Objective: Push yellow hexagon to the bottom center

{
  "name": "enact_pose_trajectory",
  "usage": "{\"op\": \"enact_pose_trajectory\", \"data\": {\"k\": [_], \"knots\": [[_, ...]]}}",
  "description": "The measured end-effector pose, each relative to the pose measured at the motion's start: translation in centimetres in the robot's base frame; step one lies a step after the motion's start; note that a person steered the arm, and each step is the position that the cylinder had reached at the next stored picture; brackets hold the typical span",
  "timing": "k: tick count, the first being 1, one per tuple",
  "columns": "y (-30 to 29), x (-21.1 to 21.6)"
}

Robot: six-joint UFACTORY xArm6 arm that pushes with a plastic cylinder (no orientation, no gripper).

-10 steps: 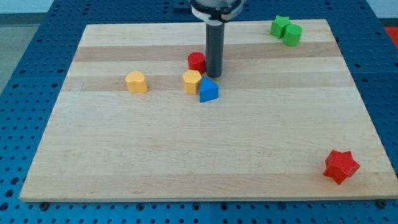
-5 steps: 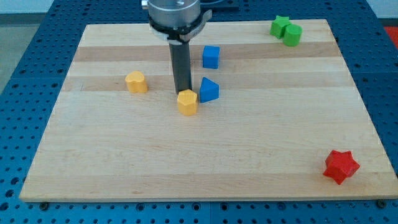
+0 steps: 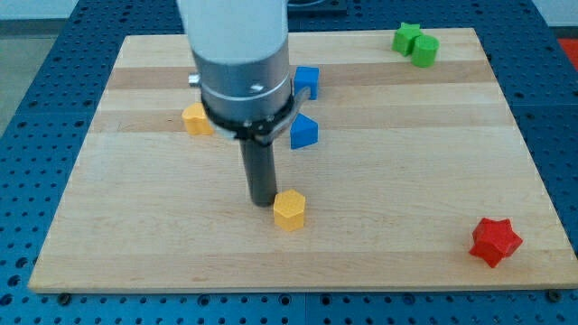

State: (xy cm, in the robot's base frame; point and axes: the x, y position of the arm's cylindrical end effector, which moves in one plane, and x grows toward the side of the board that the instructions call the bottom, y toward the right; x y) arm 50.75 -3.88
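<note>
The yellow hexagon (image 3: 290,209) lies on the wooden board (image 3: 406,181), a little left of centre and toward the view's bottom. My tip (image 3: 263,200) stands just to its upper left, touching or nearly touching it. The rod rises from there into the grey arm housing (image 3: 244,63), which hides part of the board behind it.
A second yellow block (image 3: 194,118) sits left of the arm, partly hidden. A blue cube (image 3: 308,80) and a blue triangular block (image 3: 303,132) sit right of the arm. Two green blocks (image 3: 415,43) are at the top right. A red star (image 3: 495,241) is at the bottom right.
My tip has moved toward the view's bottom and pushed the yellow hexagon down and slightly right, away from the blue triangular block. The red cylinder is no longer visible.
</note>
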Motion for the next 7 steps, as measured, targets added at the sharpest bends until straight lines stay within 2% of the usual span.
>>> {"op": "enact_pose_trajectory", "data": {"k": [1,3,7], "knots": [[1.6,-1.4],[2.2,1.5],[2.2,3.1]]}}
